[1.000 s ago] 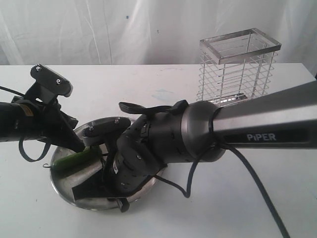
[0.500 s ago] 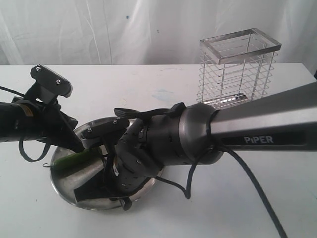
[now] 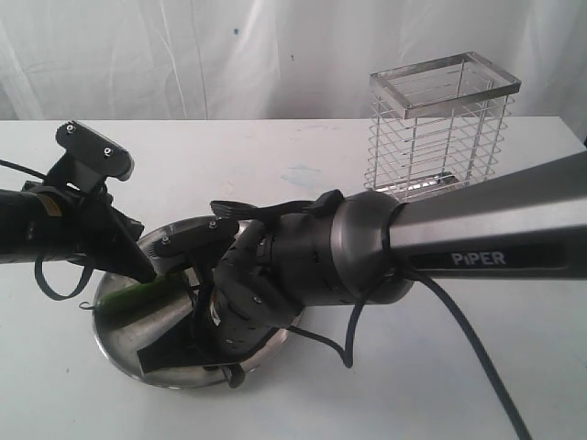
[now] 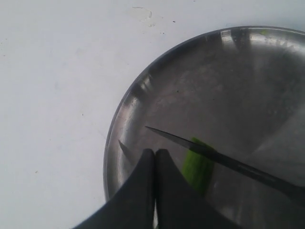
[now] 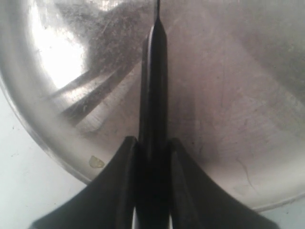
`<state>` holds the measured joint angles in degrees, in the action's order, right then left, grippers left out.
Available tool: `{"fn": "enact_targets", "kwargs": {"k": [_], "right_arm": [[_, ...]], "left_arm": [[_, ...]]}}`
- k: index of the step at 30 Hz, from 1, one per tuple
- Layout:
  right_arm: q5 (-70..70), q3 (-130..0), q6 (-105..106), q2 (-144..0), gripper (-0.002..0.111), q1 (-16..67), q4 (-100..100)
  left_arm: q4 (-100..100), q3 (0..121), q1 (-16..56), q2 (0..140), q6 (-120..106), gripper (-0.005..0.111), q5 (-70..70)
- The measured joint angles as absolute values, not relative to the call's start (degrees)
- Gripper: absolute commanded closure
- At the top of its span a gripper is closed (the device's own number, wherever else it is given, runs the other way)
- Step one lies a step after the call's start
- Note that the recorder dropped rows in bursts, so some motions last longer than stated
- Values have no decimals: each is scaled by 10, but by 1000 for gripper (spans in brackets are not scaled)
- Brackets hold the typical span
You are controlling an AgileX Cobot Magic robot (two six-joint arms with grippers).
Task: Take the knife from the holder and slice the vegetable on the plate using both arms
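- knife [image 5: 153, 95] is being gripped by right tool [image 5: 152, 157], blade lying across vegetable [image 4: 198, 164] on plate [image 4: 143, 86]
- left tool [image 4: 155, 160] is being kept closed beside vegetable, grip unclear

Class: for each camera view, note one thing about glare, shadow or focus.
Exterior view: the right arm looms large and hides much of the plate. Left wrist view: the knife blade is sharp, the closed jaws blurred. Right wrist view: bright glare on the plate, soft focus.
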<state>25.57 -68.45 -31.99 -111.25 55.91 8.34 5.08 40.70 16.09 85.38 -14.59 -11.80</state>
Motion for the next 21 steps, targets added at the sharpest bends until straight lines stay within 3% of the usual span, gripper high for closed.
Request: {"fn": "enact_targets", "kwargs": {"k": [21], "right_arm": [[255,-684,-347,-1113,108,559,114]], "left_arm": [[51,407,161,854,-142,107,-118]]}}
